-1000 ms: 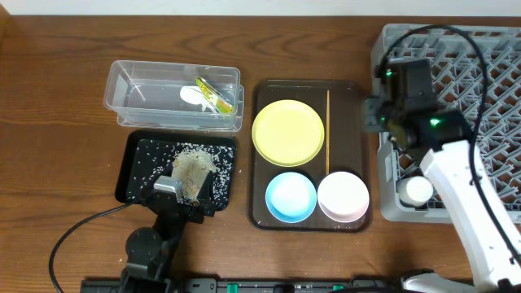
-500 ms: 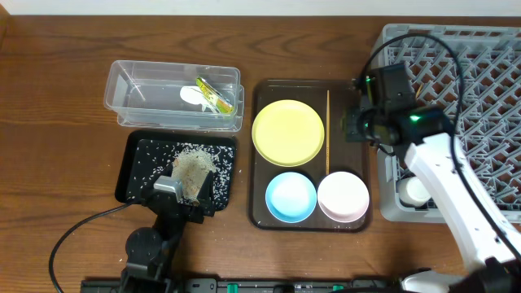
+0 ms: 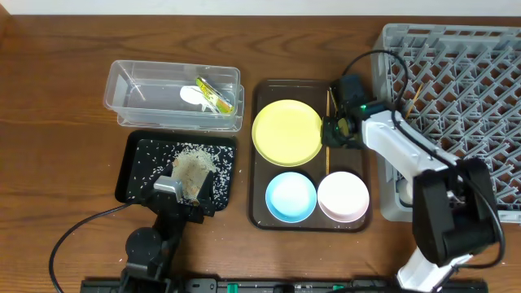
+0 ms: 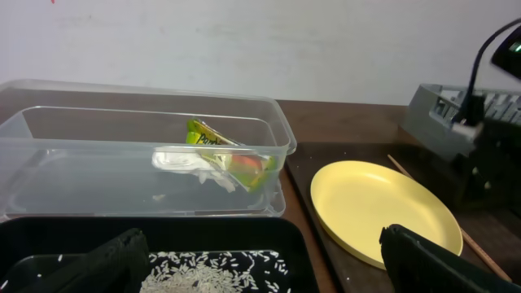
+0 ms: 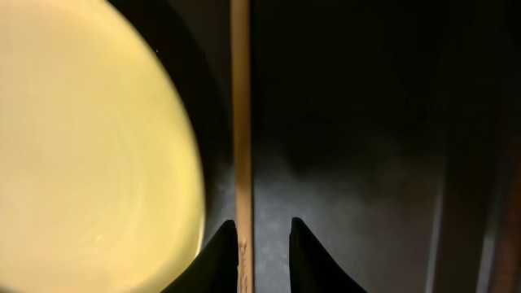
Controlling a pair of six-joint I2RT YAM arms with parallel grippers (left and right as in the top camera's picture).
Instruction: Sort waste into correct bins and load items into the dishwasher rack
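- Chopstick (image 5: 242,98) pickup under way: right tool (image 5: 259,232) swung off the rack (image 3: 488,49) within the last second and dropped onto the brown tray (image 3: 350,88).
- Now straddles the stick, jaws narrowed from wide; sliver of gap left on one side, so not yet pinched.
- Points to waste looking sorted, with wrapper (image 3: 213,96) and paper (image 3: 192,96) in the tub (image 3: 122,98) and rice (image 3: 195,150) in the black tray (image 3: 134,191), and to rack loading in progress.
- Lies flat and straight on the brown tray, just beside the plate (image 3: 288,132); thin pale wood, likely to roll in a shallow pinch.
- Left tool (image 3: 183,191) parked wide over the black tray, holding nothing.
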